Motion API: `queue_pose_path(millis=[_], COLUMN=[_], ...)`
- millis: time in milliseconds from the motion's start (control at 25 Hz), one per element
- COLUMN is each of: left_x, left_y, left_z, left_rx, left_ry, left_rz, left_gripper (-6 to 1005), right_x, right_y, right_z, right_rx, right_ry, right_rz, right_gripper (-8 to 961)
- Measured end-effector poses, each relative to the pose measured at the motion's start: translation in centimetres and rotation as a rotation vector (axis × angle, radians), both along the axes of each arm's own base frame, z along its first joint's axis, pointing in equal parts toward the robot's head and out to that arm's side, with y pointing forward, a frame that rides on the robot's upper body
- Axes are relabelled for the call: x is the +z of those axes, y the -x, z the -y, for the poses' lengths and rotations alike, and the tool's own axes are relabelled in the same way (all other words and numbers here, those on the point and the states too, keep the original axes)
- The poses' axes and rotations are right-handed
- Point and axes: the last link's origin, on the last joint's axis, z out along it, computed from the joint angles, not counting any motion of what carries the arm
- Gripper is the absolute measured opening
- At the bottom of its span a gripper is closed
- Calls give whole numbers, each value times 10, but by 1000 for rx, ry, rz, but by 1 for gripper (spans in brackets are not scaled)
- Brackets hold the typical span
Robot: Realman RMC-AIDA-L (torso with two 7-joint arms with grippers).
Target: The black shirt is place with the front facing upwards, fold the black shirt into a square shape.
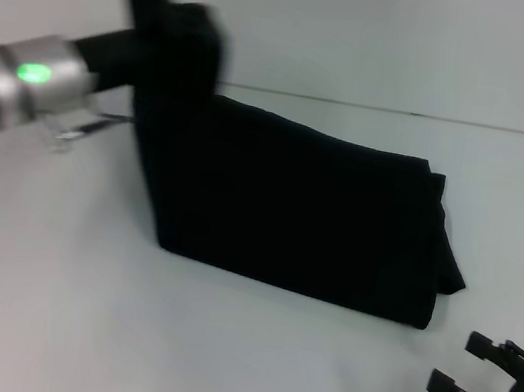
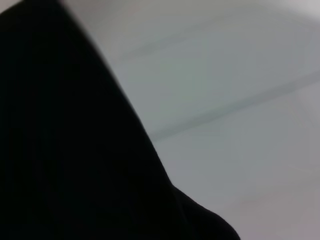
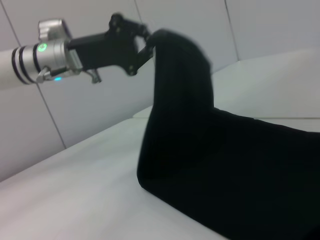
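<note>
Sitting nearest the head camera, at the near right: right gripper (image 1: pixel 473 381), black, two-fingered, jaws spread wide, holding nothing, touching nothing, hovering just off the near right corner of the cloth.

Lying across the middle of the white table (image 1: pixel 213 360): large soft black cloth shirt (image 1: pixel 308 224), already doubled into a long band, right end flat with stacked layers showing at that edge, no lettering or label showing from any view.

Being lifted at the left end: a peak of the same shirt, hanging as a steep drape well above the table, pinched by the left gripper (image 3: pixel 145 42), black claw on a silver wrist with a green light. Jaws clamped narrow on the top edge of the cloth, nothing else in the grip. Filling much of the left wrist view with black fabric, fingers not showing there.

Judging the step in hand: carrying the raised left end over toward the right end to halve the band into a square. Advising a high, level carry so the drape is not dragging the lower layers, aligning edge on edge before releasing, and keeping the free claw clear or pressing lightly at the far end against sliding
</note>
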Motion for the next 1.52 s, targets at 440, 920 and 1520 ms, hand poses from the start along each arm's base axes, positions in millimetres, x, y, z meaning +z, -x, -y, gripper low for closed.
queue_pose_path(millis=[440, 920, 1520], left_x=[-129, -166, -105], left_y=[-87, -59, -14], left_z=[45, 91, 85], left_rx=[-202, -123, -379], left_ry=[245, 280, 114], left_rz=[42, 20, -113], left_gripper=[103, 130, 609], right_x=[4, 4, 35], right_y=[-13, -14, -11], right_z=[20, 18, -11], right_rx=[-55, -53, -272], right_ry=[-13, -9, 80], right_rz=[-12, -1, -178], right_gripper=[933, 932, 932])
